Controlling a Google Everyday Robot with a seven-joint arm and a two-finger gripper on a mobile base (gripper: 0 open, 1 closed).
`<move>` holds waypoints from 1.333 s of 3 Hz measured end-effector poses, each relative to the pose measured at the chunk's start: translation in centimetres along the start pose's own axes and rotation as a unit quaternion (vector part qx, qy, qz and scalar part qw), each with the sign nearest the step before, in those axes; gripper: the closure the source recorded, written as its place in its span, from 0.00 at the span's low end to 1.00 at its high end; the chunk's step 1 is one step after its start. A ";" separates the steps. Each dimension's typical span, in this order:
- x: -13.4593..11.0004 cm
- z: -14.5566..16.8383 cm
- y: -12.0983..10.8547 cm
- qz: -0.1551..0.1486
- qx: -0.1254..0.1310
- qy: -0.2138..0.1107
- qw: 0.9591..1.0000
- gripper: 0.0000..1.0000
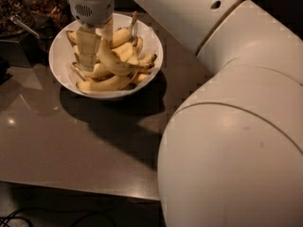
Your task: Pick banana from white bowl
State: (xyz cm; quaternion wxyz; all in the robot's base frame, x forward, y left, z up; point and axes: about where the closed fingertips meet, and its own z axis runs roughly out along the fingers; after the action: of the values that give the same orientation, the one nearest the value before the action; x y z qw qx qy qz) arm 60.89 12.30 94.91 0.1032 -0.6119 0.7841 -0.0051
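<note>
The white bowl (61,56) stands at the back left of the brown table and holds a pile of several yellow bananas. My gripper (97,56) reaches straight down into the left part of the pile. Its fingers (87,46) are closed around the upper end of one curved yellow banana (118,64) that lies on top of the pile, its far end pointing right toward the bowl's rim. The fingertips are partly hidden among the bananas.
My large white arm (227,126) fills the right side of the view and hides that part of the table (71,145). A dark container with brown contents (28,8) stands at the back left, next to the bowl. The table's front edge runs along the bottom.
</note>
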 end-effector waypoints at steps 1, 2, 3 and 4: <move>0.0 0.0 0.0 0.000 0.000 0.000 1.000 0.23; 4.8 -4.9 0.1 0.045 0.009 -0.037 0.998 0.20; 11.1 -11.7 0.3 0.105 0.029 -0.086 0.990 0.19; 13.6 -15.6 0.9 0.103 0.045 -0.117 0.987 0.06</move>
State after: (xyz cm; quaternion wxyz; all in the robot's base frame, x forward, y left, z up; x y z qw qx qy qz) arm 54.30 -2.36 107.89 0.2216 -0.5194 0.8243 0.0414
